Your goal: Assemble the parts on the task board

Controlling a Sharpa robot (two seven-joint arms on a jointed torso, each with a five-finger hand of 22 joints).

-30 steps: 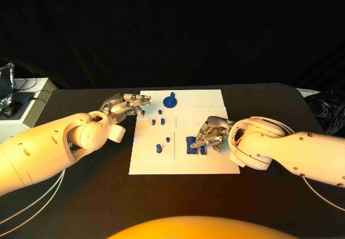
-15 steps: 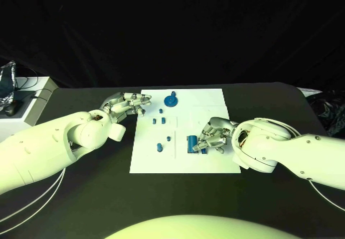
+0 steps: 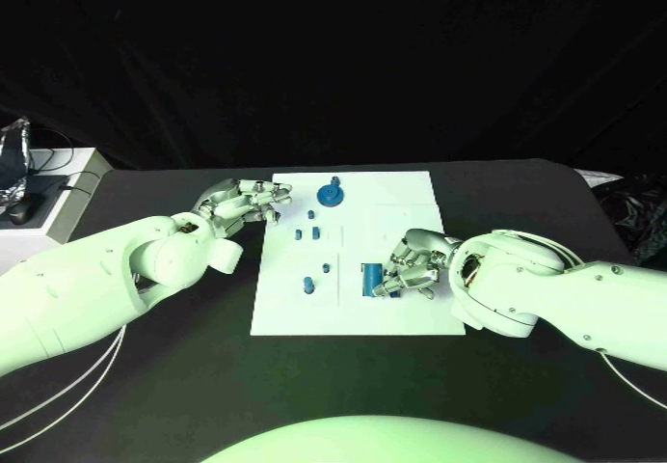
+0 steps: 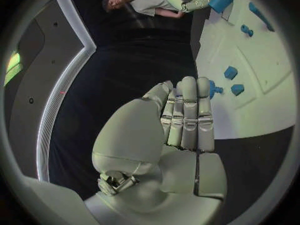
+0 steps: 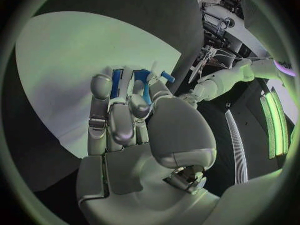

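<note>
The black table (image 3: pixel 167 386) carries the white board (image 3: pixel 403 207) at its middle. The left hand (image 3: pixel 245 204) rests at the board's left edge near the far corner, fingers nearly straight, holding nothing. The right hand (image 3: pixel 412 264) lies on the board's right half toward the near edge, its fingers closed around a blue block (image 3: pixel 371 279). A blue disc (image 3: pixel 331 195) sits near the board's far edge. Small blue pegs (image 3: pixel 315 232) stand left of the board's middle, two more (image 3: pixel 308 285) nearer the near edge.
</note>
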